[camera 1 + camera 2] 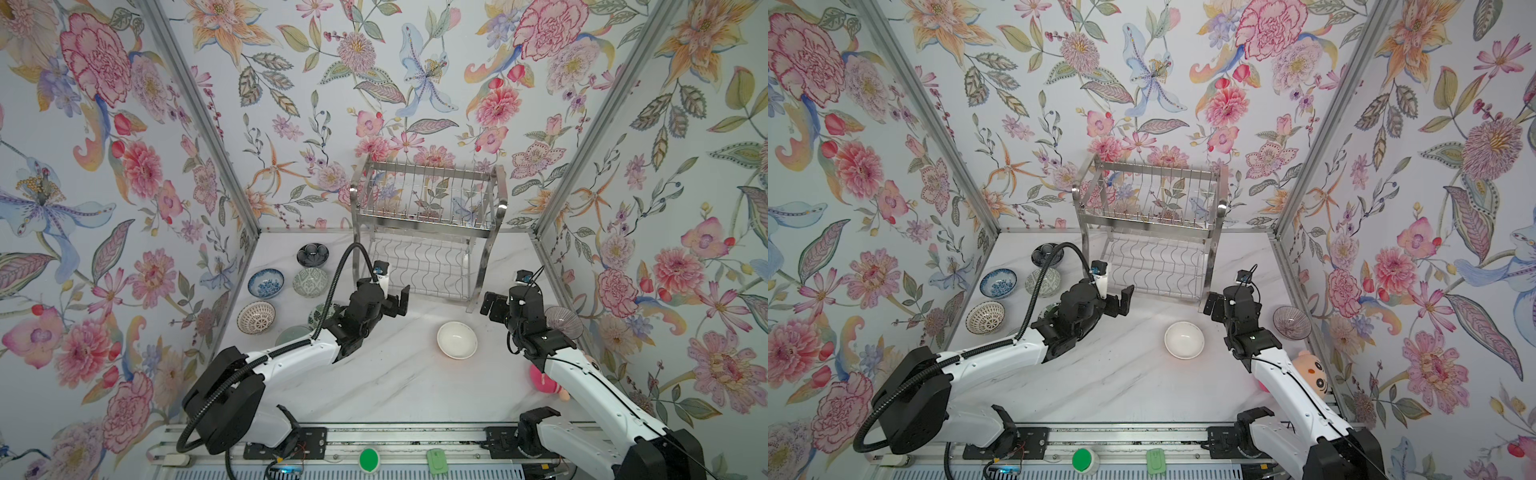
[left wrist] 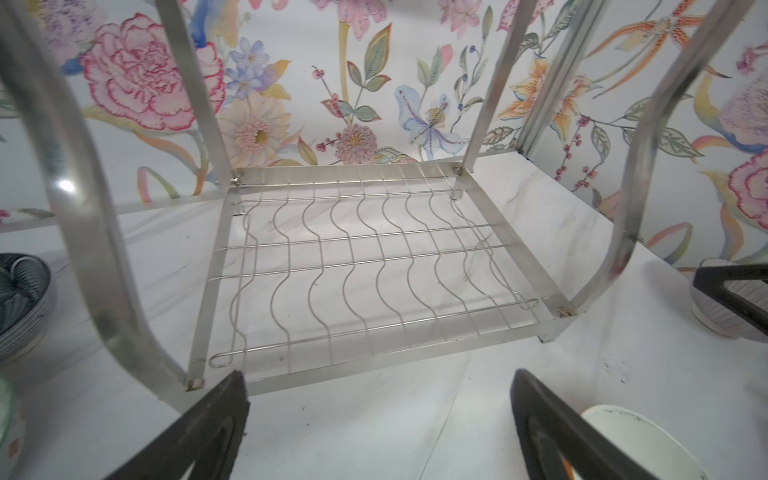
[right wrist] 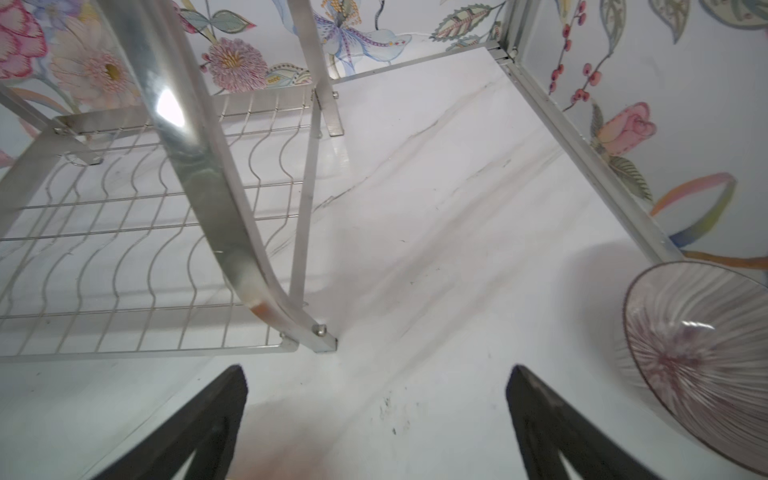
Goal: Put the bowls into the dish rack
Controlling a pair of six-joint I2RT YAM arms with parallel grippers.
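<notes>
The steel dish rack (image 1: pixel 424 220) (image 1: pixel 1148 226) stands at the back with both tiers bare; its lower shelf (image 2: pixel 365 365) fills the left wrist view. A white bowl (image 1: pixel 456 339) (image 1: pixel 1184 340) (image 2: pixel 640 444) sits upright on the table in front of the rack. My left gripper (image 1: pixel 400 302) (image 1: pixel 1123 301) (image 2: pixel 379 374) hovers open and empty before the rack's left leg. My right gripper (image 1: pixel 490 306) (image 1: pixel 1214 305) (image 3: pixel 377 368) is open and empty by the rack's right leg (image 3: pixel 208 174). A clear glass bowl (image 1: pixel 563 320) (image 3: pixel 698 353) stands at the right wall.
At the left stand a navy bowl (image 1: pixel 312 254), a blue floral bowl (image 1: pixel 266 283), a grey-green bowl (image 1: pixel 310 281) and a tan lattice bowl (image 1: pixel 256 317). My left arm partly hides two more. A plush toy (image 1: pixel 1310 372) lies behind my right arm.
</notes>
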